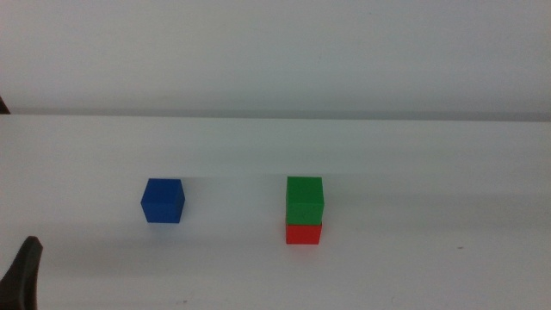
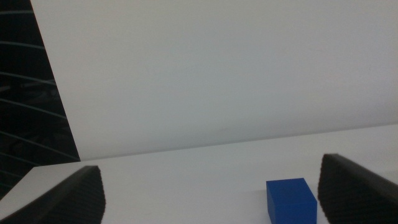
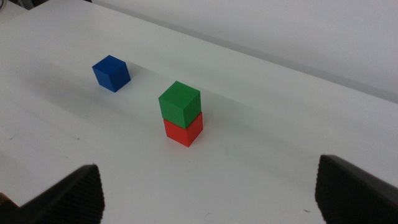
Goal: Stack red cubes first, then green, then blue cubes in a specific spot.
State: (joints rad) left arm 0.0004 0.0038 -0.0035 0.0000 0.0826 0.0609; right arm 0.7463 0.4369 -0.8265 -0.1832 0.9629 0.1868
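White table (image 1: 413, 267) runs back to a plain pale wall, and no writing, label or brand mark can be read on any surface; no containers stand on it.

Near the middle of the table, a little toward its right edge, the green cube (image 1: 304, 200) sits squarely on top of the red cube (image 1: 303, 233), the two touching and both upright. The right wrist view shows the same pair, green (image 3: 180, 103) over red (image 3: 183, 130), with bare table all round them.

The blue cube (image 1: 163, 200) rests alone on the table, well apart from the stack, toward the left edge, flat on one face.

The left end effector (image 1: 24, 274) shows only as a dark tip at the table's near left corner; in its wrist view its jaws stand wide apart and released, and the blue cube (image 2: 291, 200) lies ahead of them, closer to one jaw, untouched.

The right end effector (image 3: 211, 193) hangs back from the stack, jaws spread wide and released, gripping nothing.
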